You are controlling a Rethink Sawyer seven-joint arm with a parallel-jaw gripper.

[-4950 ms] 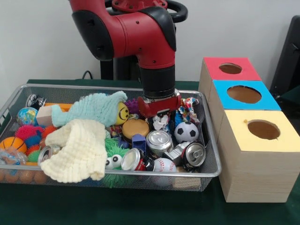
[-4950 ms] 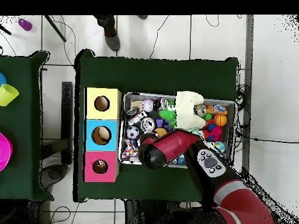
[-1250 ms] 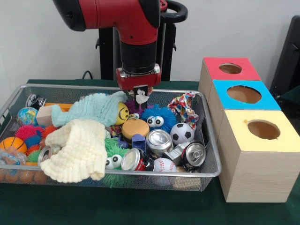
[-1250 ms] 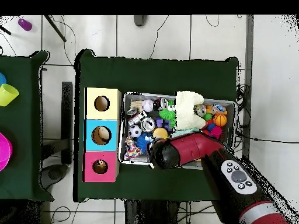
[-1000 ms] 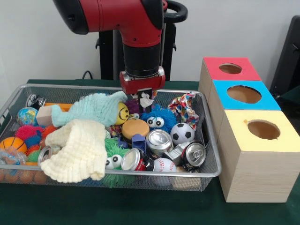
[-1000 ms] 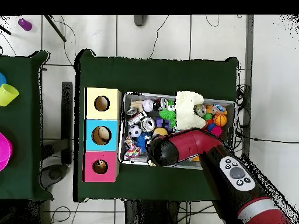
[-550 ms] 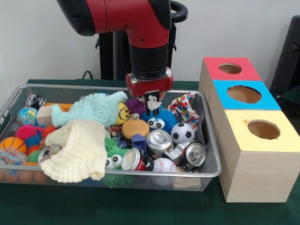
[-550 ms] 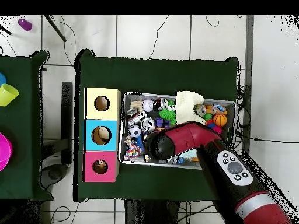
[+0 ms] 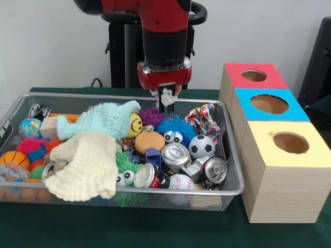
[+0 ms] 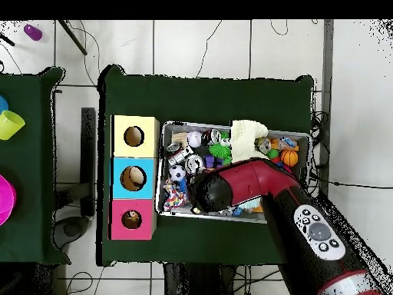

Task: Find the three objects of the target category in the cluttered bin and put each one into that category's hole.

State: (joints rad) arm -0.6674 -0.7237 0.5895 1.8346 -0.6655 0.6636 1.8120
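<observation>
Overhead view, upper left: small purple object [image 10: 32,31] on white tiled floor [image 10: 230,46]. Left edge: second green table [image 10: 31,154] bearing yellow-green cup [image 10: 9,123] and pink plate [image 10: 6,198]. Front view, right edge: black chair [image 9: 319,57] against white wall [image 9: 51,46].

Red and black arm [image 9: 160,31] over a silver mesh bin [image 9: 231,170]; white scrap [image 9: 166,98] in its tip, blue fuzzy toy [image 9: 175,129], black-and-white football [image 9: 201,146], yellow smiley [image 9: 135,124], mint cloth [image 9: 101,120], cream cloth [image 9: 87,165]; boxes topped red [image 9: 254,75], blue [image 9: 269,104], yellow [image 9: 289,143], green table [image 9: 129,227]
</observation>
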